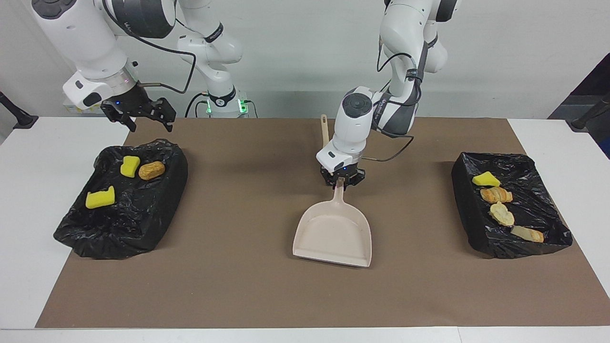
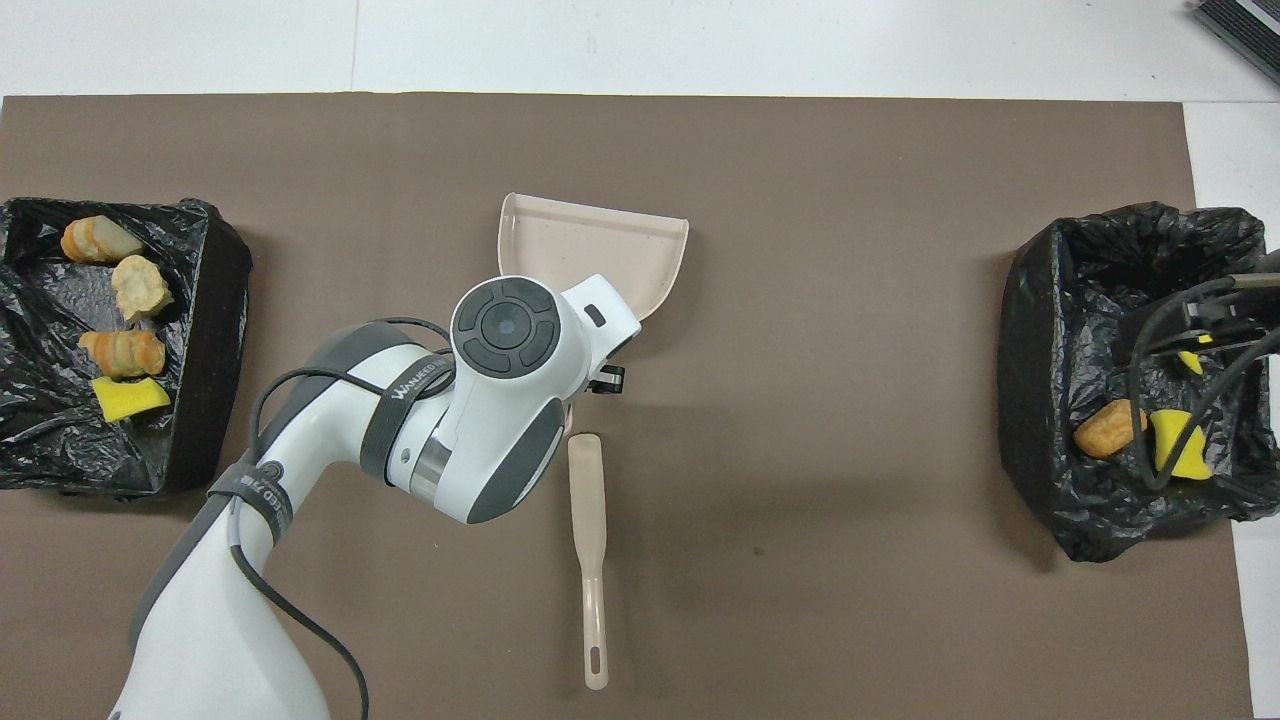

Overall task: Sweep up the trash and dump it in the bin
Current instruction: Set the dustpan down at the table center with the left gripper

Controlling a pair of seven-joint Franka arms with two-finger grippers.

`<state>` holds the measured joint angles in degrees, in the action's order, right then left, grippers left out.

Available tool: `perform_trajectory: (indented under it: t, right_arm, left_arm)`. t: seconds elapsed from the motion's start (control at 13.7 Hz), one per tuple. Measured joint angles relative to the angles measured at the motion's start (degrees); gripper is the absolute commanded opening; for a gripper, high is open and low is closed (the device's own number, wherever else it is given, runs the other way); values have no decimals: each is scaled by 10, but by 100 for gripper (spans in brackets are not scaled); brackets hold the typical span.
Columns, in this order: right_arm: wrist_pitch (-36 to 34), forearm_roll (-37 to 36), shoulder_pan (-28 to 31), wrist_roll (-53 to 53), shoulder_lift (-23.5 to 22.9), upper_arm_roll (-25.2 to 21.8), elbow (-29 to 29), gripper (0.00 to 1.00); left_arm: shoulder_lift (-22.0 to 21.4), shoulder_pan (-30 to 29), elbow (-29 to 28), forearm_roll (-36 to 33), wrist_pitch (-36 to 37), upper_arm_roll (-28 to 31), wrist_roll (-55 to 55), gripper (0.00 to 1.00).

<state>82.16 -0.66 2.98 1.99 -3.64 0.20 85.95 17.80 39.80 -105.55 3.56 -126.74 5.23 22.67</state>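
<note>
From across the worktop, the left gripper (image 1: 341, 183) has its jaws clamped on the beige plastic dustpan (image 1: 333, 233), the right gripper (image 1: 143, 114) hangs jaws apart over a black-lined bin (image 1: 119, 228), while from above the yellow and tan trash scraps (image 2: 115, 300) lie in both bins.

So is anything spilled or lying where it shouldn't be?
Nothing stands out. All the trash sits inside the two black bins, the brush lies flat on the mat, and the left gripper holds the empty dustpan.

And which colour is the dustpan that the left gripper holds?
Pale beige dustpan; clearest in the facing view.
</note>
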Motion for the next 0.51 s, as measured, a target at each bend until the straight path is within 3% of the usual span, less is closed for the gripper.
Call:
perform_trajectory:
  t: [0.51]
  right_arm:
    - [0,0,0,0,0,0,0,100]
  left_arm:
    - [5,23,-29,17,-55,-1,62,0]
